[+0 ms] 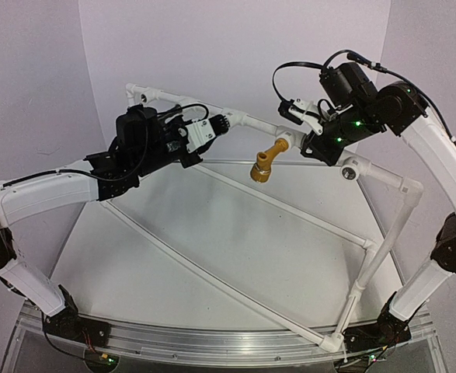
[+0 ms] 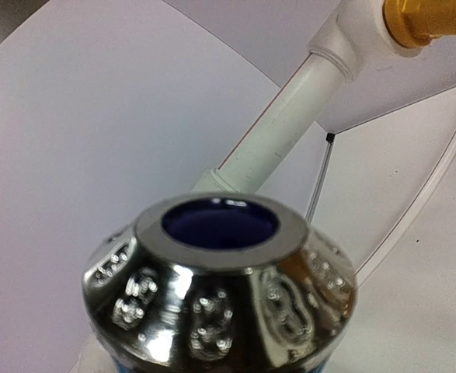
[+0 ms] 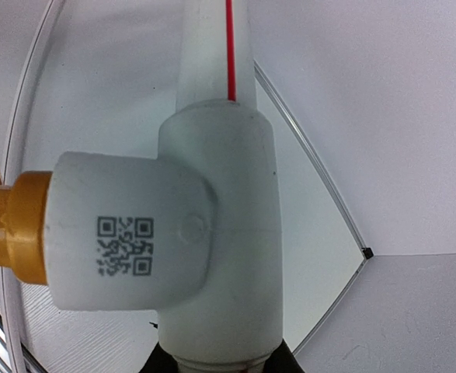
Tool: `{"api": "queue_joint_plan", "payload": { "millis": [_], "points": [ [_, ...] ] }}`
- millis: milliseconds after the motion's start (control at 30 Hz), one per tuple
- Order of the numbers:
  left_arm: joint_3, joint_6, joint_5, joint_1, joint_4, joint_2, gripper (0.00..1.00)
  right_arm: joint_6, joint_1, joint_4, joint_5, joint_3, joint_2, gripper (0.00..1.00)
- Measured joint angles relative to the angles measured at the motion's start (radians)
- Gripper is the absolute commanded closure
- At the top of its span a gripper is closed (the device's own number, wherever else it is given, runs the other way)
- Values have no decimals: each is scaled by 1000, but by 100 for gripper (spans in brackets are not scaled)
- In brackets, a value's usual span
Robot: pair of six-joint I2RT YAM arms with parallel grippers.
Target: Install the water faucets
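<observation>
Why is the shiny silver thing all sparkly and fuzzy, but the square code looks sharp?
Left wrist view: the silver nozzle sits too close to focus, and its mirror skin throws back bright glare spots. Right wrist view: the tee fitting is in focus, so its code reads crisp. Top view: soft, even light.

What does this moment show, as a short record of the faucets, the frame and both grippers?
yellow faucet: seated in tee fitting
blue faucet: chrome end fills the left wrist view, apparently held
left gripper: shut, up at the frame's rear pipe
right gripper: shut on white pipe frame right by the tee fitting
installed so far: yellow faucet only, as far as visible
</observation>
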Motion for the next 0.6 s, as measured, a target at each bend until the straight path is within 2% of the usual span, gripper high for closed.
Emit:
{"api": "queue_joint_plan", "payload": {
  "millis": [600],
  "points": [
    [2, 490, -138, -45, 13, 15, 96, 0, 0, 2, 6, -2, 0, 100]
  ]
}}
